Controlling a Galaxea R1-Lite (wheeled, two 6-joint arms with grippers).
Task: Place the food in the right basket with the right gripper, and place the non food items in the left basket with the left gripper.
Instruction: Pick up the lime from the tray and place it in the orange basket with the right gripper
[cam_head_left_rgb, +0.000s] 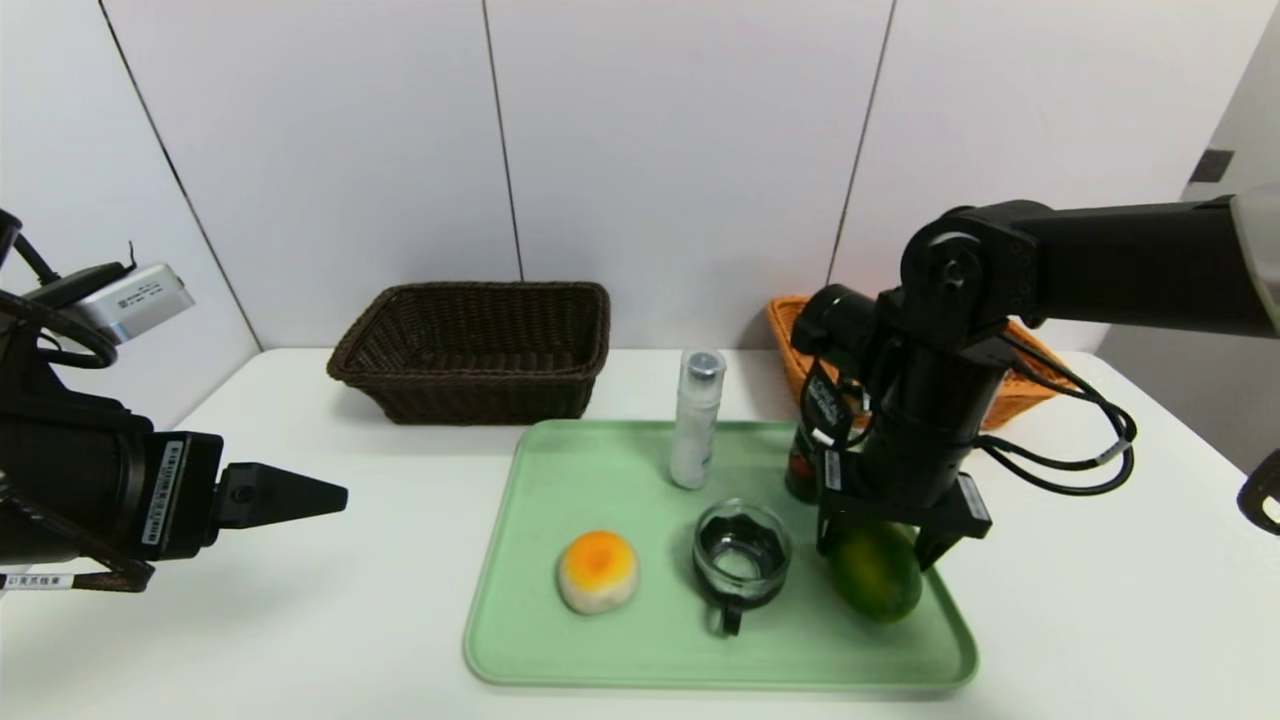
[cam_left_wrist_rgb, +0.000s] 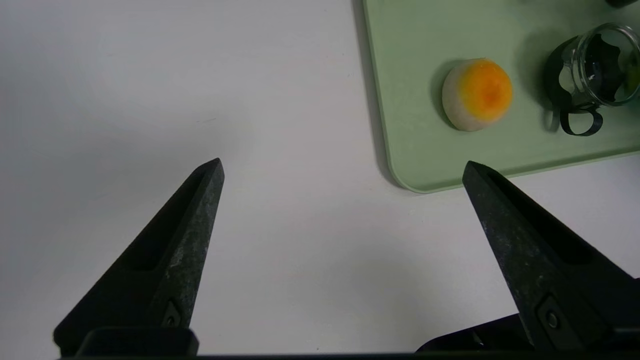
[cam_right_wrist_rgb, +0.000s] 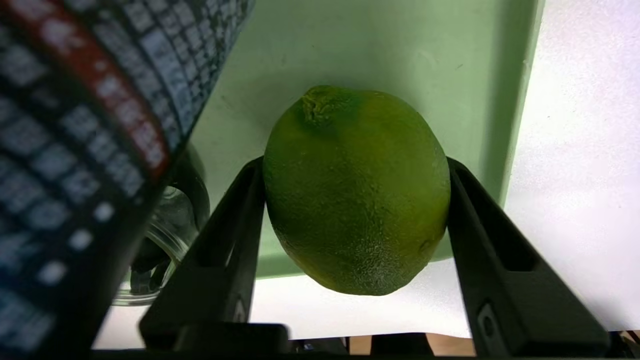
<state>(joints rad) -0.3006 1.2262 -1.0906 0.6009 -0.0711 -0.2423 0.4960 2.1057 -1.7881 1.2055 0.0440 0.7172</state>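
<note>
Green fruit (cam_right_wrist_rgb: 356, 192) on the tray (cam_right_wrist_rgb: 380, 45), squarely within the right gripper (cam_right_wrist_rgb: 356, 200), both fingers against its sides.

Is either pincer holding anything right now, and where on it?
The right pincer clamps the green citrus fruit across its two opposite sides, over the tray. The left pincer is open and empty, off to the side.

Bun (cam_head_left_rgb: 597, 571), cup (cam_head_left_rgb: 741, 556), fruit (cam_head_left_rgb: 880, 577) line the tray's (cam_head_left_rgb: 560, 470) front.
</note>
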